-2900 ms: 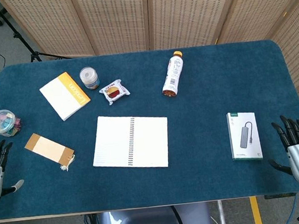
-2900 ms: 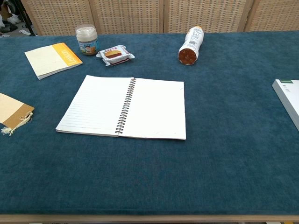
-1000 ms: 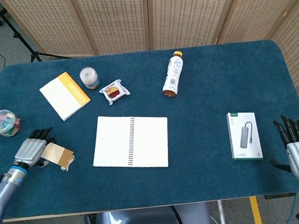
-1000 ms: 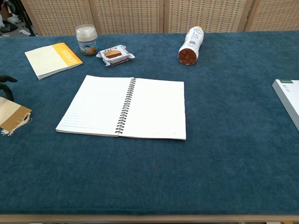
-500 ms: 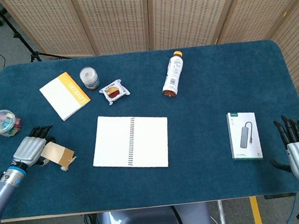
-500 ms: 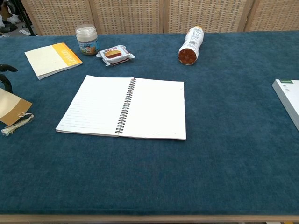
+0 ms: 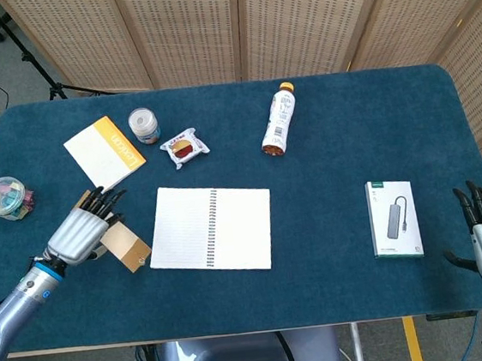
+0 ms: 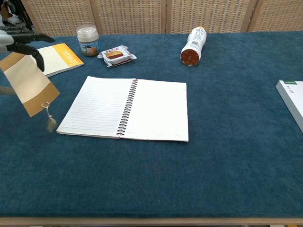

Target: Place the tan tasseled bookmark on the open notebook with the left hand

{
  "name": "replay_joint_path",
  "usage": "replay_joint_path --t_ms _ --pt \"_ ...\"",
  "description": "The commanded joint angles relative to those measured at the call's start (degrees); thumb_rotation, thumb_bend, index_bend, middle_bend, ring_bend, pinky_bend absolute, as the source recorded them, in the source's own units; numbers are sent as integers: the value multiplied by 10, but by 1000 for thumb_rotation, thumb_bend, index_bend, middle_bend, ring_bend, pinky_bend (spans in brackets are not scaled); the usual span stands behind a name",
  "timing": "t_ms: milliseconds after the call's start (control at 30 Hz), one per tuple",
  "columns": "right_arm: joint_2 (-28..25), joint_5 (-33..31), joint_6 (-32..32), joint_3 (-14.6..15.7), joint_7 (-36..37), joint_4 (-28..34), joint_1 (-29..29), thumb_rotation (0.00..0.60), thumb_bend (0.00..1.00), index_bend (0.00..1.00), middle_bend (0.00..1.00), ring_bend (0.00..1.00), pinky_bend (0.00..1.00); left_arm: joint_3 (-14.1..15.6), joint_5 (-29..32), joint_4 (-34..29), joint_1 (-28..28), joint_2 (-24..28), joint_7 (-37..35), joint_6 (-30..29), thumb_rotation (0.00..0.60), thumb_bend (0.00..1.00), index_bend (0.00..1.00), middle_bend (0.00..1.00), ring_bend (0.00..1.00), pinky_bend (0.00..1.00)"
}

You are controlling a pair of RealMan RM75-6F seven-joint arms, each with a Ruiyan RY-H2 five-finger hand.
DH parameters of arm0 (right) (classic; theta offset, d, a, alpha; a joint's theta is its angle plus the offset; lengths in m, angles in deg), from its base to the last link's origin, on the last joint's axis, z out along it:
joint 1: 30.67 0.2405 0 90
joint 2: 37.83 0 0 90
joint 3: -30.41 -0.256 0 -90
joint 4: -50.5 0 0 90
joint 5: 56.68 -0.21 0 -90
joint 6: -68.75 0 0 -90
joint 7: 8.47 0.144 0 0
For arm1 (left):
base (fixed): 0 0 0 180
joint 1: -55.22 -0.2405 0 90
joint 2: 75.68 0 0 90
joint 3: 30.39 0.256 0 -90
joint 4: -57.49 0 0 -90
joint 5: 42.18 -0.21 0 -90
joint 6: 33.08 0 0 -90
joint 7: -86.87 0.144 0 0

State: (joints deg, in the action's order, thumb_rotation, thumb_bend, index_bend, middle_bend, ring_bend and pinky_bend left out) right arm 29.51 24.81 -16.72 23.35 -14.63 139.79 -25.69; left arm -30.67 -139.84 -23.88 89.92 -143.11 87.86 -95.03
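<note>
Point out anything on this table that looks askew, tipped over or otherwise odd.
The white plastic drink bottle with the orange cap lies on its side near the far edge instead of standing. The tan tasseled bookmark hangs tilted in the left hand, which is simply being carried.

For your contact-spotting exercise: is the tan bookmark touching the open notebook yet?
Apart. In the chest view the bookmark hangs from the left hand, blue cloth visible between it and the notebook.
</note>
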Motion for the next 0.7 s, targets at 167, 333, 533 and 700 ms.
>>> replay_joint_path --t_ms 167,333,533,700 --pt "0 -12 4 -6 -2 -2 2 600 26 0 0 0 0 -2 -94 -122 53 55 50 -14 600 366 470 0 0 0" --pt "2 -24 11 -10 -5 -6 4 600 23 0 0 0 0 -5 -123 -113 78 41 60 -6 600 359 472 0 0 0" --pt "6 -40 22 -15 -10 -13 9 600 26 0 0 0 0 -13 -175 2 144 -50 32 6 600 352 491 0 0 0" --pt "8 -59 31 -22 -11 -22 12 600 26 0 0 0 0 2 -229 163 210 -145 -43 -20 600 335 491 0 0 0"
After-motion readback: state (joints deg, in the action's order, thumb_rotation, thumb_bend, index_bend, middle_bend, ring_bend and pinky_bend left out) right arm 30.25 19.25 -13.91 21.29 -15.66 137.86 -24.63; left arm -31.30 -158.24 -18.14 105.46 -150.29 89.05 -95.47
